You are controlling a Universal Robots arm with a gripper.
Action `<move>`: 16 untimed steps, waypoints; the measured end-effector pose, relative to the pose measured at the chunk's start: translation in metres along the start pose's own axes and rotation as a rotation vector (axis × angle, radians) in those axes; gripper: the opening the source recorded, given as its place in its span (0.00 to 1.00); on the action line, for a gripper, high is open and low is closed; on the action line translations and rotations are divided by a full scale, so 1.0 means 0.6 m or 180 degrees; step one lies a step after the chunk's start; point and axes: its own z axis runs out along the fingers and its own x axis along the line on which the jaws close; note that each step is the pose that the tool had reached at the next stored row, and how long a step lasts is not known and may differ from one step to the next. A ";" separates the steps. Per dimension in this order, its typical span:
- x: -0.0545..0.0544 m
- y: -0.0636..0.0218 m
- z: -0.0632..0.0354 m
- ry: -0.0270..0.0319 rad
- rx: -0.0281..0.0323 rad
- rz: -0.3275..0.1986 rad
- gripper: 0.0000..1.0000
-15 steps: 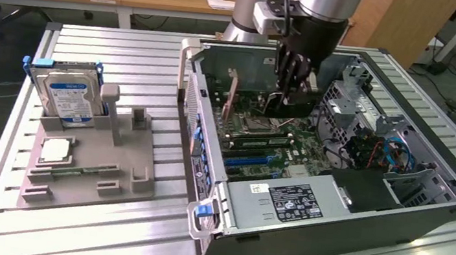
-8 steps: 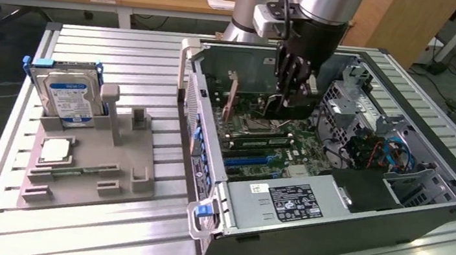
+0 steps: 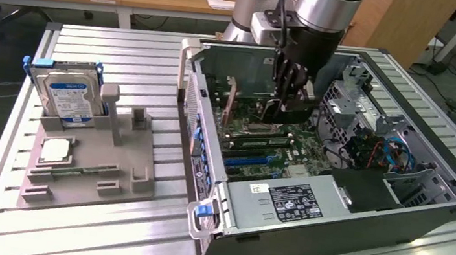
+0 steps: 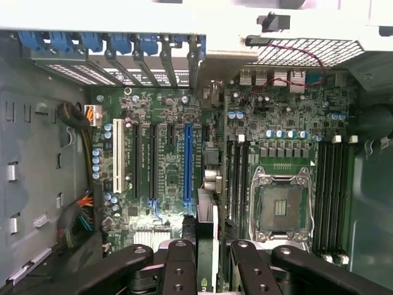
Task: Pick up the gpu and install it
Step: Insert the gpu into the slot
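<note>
Wrist view has the gpu [image 4: 207, 215] edge-on, pinched between the narrowed fingers of the tool [image 4: 212, 246], hanging above the motherboard [image 4: 166, 153] between the blue slot [image 4: 188, 163] and the processor socket [image 4: 279, 206]. In the exterior view the tool reaches down into the open computer case [image 3: 426, 210] on the worktop [image 3: 111, 230], and the hard drive [image 3: 70, 98] stands well apart on the exterior view's left.

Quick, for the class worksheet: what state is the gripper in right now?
Gripper: closed on the gpu, held edge-on above the motherboard.
</note>
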 end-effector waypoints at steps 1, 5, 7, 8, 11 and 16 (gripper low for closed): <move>0.001 0.000 0.002 0.0000 0.0000 0.0000 0.27; 0.003 0.001 0.010 0.0000 0.0000 -0.0016 0.27; 0.004 0.001 0.014 -0.0001 -0.0001 -0.0028 0.27; 0.004 0.001 0.016 -0.0001 -0.0001 -0.0028 0.27; 0.005 0.002 0.019 0.0000 -0.0001 -0.0029 0.27; 0.008 0.006 0.023 -0.0001 -0.0001 -0.0029 0.27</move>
